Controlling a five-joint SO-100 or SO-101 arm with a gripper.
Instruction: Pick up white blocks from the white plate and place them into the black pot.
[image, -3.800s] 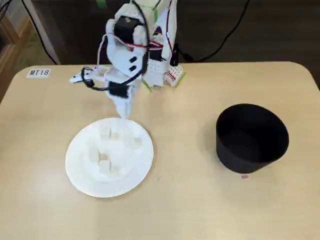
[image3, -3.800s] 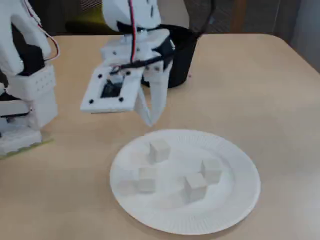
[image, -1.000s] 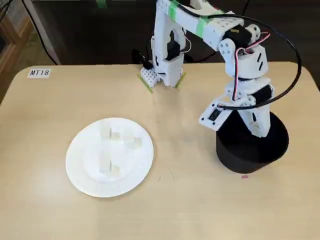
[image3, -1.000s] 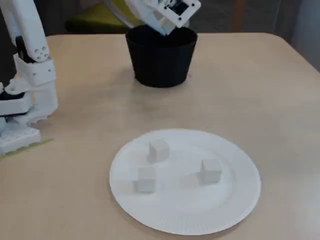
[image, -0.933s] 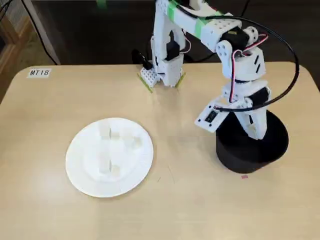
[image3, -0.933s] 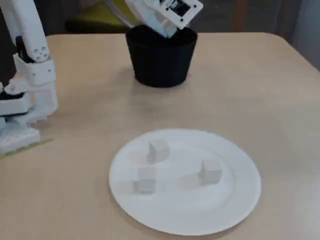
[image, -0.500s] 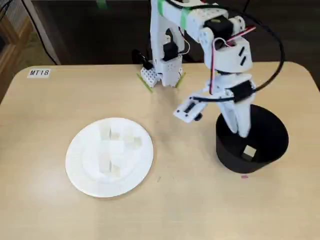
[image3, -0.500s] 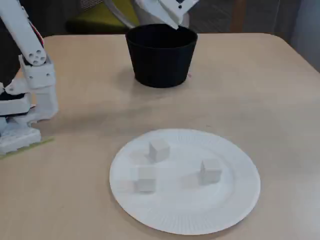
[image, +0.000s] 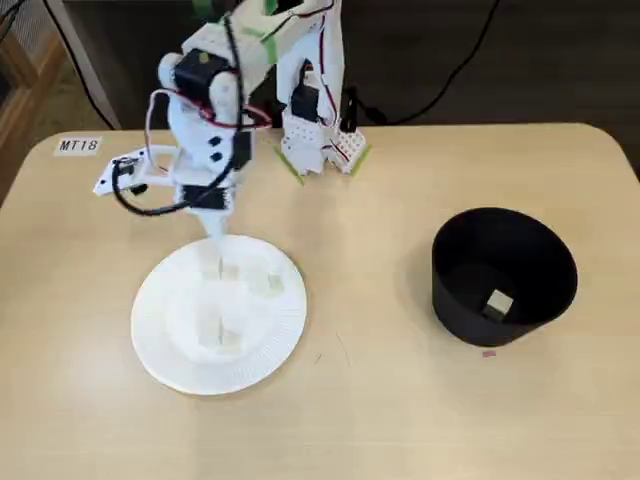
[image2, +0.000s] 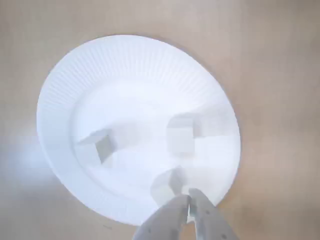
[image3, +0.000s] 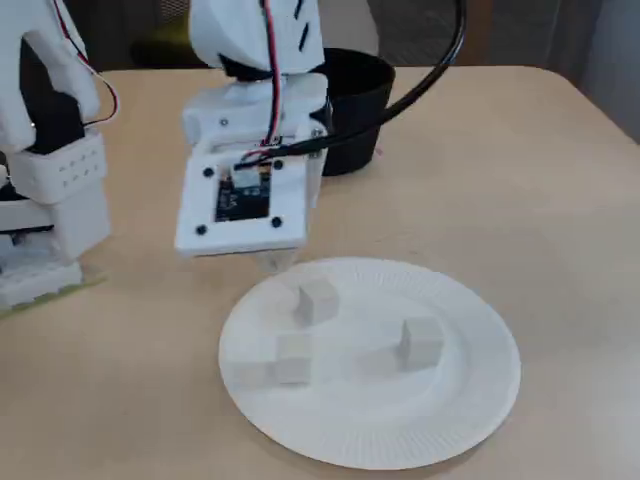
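The white plate (image: 160, 340) lies on the table at the left; it also shows in the wrist view (image2: 125, 60) and in a fixed view (image3: 470, 400). Three white blocks lie on it (image2: 97, 145) (image2: 181, 135) (image2: 164, 186). My gripper (image2: 189, 200) hangs a little above the plate's rim, next to the nearest block, with its fingers (image2: 167, 220) together and nothing between them. In a fixed view the gripper (image: 214, 230) is over the plate's far edge. The black pot (image: 450, 300) stands at the right with one white block (image: 497, 303) inside.
The arm's base (image: 320, 140) stands at the table's far edge, with a black cable looping beside the wrist. A label reading MT18 (image: 78, 146) is at the far left corner. A small pink mark (image: 488, 352) lies by the pot.
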